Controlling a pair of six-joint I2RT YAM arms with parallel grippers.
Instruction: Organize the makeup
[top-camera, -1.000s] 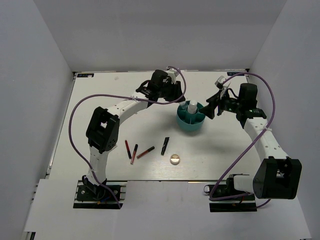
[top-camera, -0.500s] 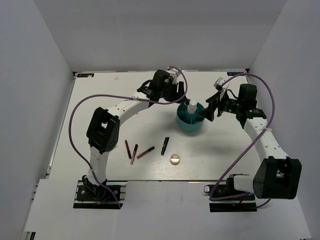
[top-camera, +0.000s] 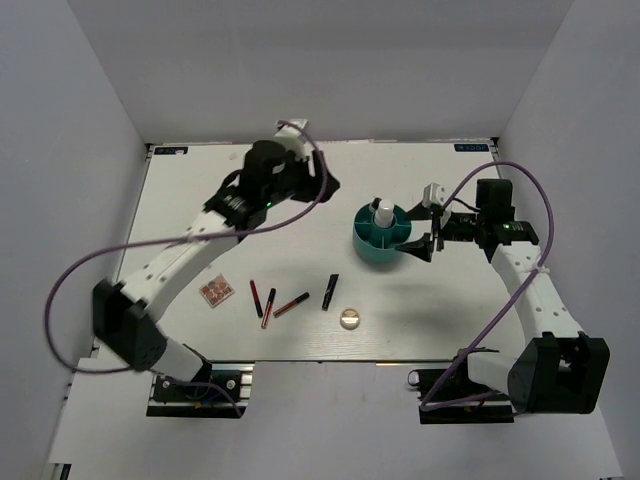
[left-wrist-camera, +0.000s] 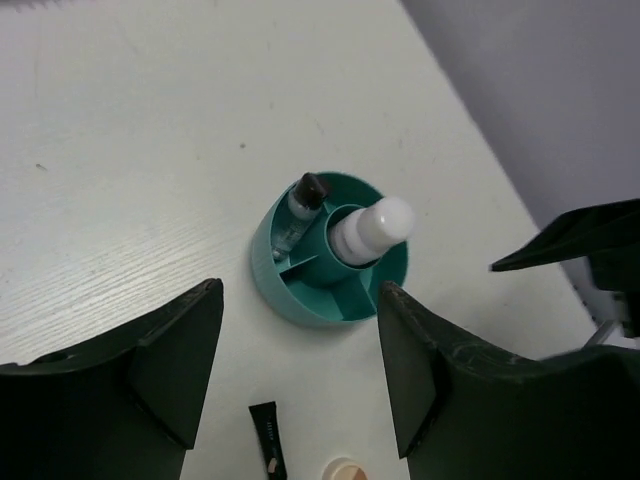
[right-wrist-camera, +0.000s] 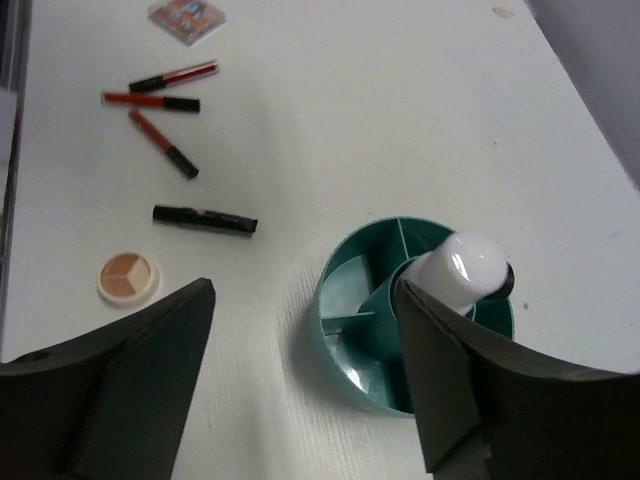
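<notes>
While the left end effector (left-wrist-camera: 298, 292) hangs spread and empty, the palette (top-camera: 216, 291), sticks (top-camera: 268, 308) and compact (top-camera: 349, 318) lie on the counter (top-camera: 400, 165), well apart from it toward the arm bases. The bottle (top-camera: 384, 212) stands in the teal cup (top-camera: 375, 246), just left of the spread, empty right end effector (top-camera: 429, 222).

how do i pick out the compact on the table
Find the teal divided cup, then come nearer the robot. Just past the black stick lies the compact: the only round, flat disc among thin sticks.
</notes>
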